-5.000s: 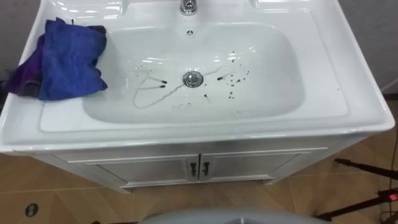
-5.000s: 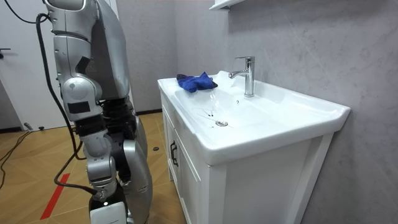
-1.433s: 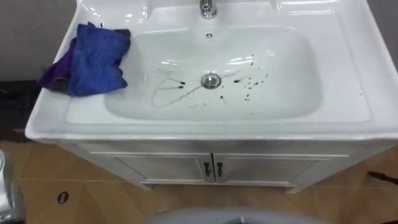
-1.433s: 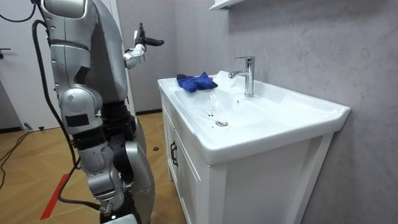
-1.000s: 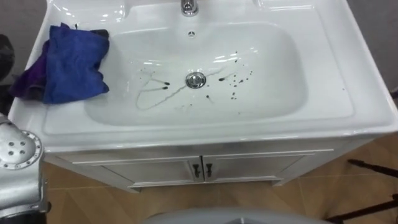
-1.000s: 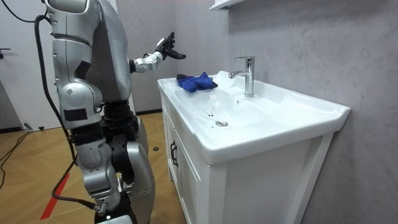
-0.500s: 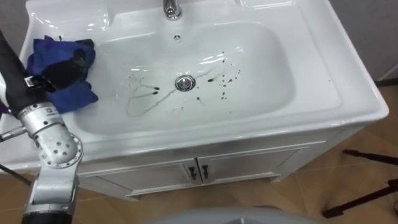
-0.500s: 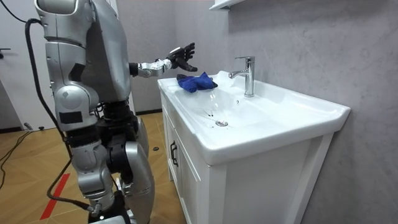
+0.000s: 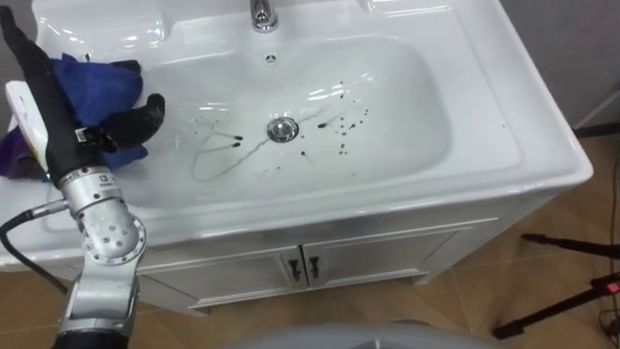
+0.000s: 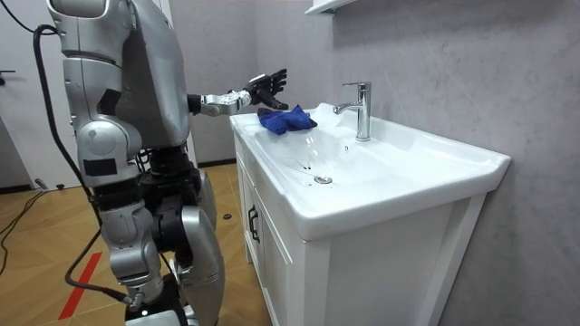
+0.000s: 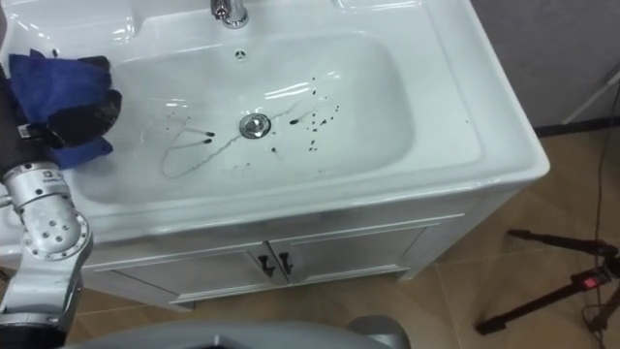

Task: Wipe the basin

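Note:
A crumpled blue cloth (image 9: 95, 79) lies on the white basin's left rim (image 9: 58, 218). My left hand (image 9: 60, 109) is stretched out over the cloth's near-left part. It is open, with the fingers straight and the thumb (image 9: 137, 120) spread toward the bowl. In the room view the left hand (image 10: 266, 88) hovers just above and to the left of the cloth (image 10: 286, 119). Dark splatter marks (image 9: 341, 124) and thin streaks (image 9: 221, 145) lie around the drain (image 9: 281, 129) in the bowl. In the right eye view the left hand (image 11: 66, 118) covers part of the cloth (image 11: 50, 74).
A chrome tap (image 9: 260, 14) stands at the back of the basin. Below is a white cabinet with two small door handles (image 9: 296, 269). I stand close to the cabinet's front, at the room view's left. A dark stand's legs (image 9: 567, 291) lie on the wooden floor at right.
My left arm rose from my side and reached forward until the hand came over the cloth. The view has shifted as I leaned. The cloth lies where it was.

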Controlling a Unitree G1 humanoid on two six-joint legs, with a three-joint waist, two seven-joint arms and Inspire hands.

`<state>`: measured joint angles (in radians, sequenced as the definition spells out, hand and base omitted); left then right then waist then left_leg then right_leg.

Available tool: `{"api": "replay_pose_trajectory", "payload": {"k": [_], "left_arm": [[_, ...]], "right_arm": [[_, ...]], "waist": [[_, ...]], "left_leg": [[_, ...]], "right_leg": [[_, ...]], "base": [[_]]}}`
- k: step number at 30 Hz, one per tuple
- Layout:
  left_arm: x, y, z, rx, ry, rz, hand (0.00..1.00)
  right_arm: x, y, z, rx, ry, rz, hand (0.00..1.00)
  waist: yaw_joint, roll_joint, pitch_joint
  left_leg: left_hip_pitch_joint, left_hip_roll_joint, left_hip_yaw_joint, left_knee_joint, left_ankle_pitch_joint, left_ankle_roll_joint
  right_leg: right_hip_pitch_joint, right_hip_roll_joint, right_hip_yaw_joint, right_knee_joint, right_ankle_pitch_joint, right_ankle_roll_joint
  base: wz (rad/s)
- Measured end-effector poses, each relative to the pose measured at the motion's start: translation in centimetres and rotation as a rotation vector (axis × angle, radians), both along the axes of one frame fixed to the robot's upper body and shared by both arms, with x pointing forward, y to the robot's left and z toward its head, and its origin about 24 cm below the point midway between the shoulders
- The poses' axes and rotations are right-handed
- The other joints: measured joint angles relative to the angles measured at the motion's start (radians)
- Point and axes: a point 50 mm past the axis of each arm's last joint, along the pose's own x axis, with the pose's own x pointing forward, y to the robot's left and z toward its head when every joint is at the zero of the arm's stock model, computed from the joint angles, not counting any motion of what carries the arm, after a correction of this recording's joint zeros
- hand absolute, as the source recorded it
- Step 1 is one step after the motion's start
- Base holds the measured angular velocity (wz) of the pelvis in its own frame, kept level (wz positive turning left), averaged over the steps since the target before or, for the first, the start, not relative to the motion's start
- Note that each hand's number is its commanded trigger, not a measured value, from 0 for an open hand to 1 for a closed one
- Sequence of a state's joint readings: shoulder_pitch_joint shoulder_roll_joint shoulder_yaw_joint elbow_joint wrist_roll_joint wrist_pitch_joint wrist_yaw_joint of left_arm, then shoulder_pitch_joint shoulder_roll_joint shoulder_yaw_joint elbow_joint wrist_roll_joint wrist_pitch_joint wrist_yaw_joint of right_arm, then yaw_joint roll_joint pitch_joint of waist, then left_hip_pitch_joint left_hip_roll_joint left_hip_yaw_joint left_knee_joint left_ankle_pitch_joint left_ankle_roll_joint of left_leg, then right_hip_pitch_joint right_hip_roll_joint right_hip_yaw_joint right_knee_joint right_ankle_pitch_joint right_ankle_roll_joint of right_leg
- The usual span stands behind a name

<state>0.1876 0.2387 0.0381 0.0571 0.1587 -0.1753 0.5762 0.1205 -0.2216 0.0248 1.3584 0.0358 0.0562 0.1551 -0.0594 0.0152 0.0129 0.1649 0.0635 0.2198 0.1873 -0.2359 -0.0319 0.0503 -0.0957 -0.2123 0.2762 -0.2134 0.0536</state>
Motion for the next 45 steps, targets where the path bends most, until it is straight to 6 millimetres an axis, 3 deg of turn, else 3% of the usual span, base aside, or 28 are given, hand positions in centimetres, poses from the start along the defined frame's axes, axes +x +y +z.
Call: {"api": "replay_pose_trajectory", "payload": {"k": [5,9,14,26,36,45], "left_arm": [[-0.3,0.3,-1.4,-0.005,0.066,0.03,0.0],[-0.6,0.7,-1.8,-0.003,0.086,0.077,0.0],[-0.9,2.0,-1.4,0.01,0.057,0.165,0.0],[-1.4,2.6,-2.2,0.014,0.09,0.209,0.0],[-1.4,2.6,-2.1,0.015,0.086,0.217,0.0],[-1.0,2.7,-2.8,0.01,0.121,0.221,0.0]], "right_arm": [[0.0,0.4,-0.1,0.006,0.006,-0.004,0.0],[-0.2,0.6,-0.2,0.004,0.017,-0.008,0.0],[-0.6,0.6,-0.2,0.002,0.029,-0.009,0.0],[-1.4,0.6,-0.1,-0.012,0.033,-0.02,0.0],[-1.6,0.6,-0.1,-0.015,0.037,-0.021,0.0],[-1.1,0.6,-0.1,-0.028,0.025,-0.022,0.0]], "waist": [[0.009,-0.003,-0.008],[0.016,-0.006,-0.01],[0.016,0.01,-0.0177],[0.013,0.019,-0.007],[0.013,0.02,-0.0119],[0.01,0.007,-0.0058]], "left_leg": [[0.001,0.0,0.002,-0.001,0.0,0.0],[-0.001,0.004,0.002,-0.001,-0.001,-0.001],[-0.004,0.013,-0.001,0.002,-0.004,-0.007],[-0.001,0.012,-0.004,-0.007,-0.006,-0.009],[-0.005,0.012,-0.004,-0.004,-0.006,-0.009],[-0.005,0.012,-0.005,-0.005,-0.006,-0.009]], "right_leg": [[0.0,0.002,0.001,-0.003,0.002,-0.001],[-0.002,0.007,0.008,-0.005,0.005,-0.003],[-0.011,0.016,0.012,0.001,0.009,-0.009],[-0.016,0.016,0.021,0.005,0.01,-0.012],[-0.023,0.017,0.022,0.007,0.01,-0.012],[-0.021,0.018,0.024,0.001,0.01,-0.011]], "base": [[-0.01],[-0.02],[-0.03],[0.0],[0.0],[0.0]]}}
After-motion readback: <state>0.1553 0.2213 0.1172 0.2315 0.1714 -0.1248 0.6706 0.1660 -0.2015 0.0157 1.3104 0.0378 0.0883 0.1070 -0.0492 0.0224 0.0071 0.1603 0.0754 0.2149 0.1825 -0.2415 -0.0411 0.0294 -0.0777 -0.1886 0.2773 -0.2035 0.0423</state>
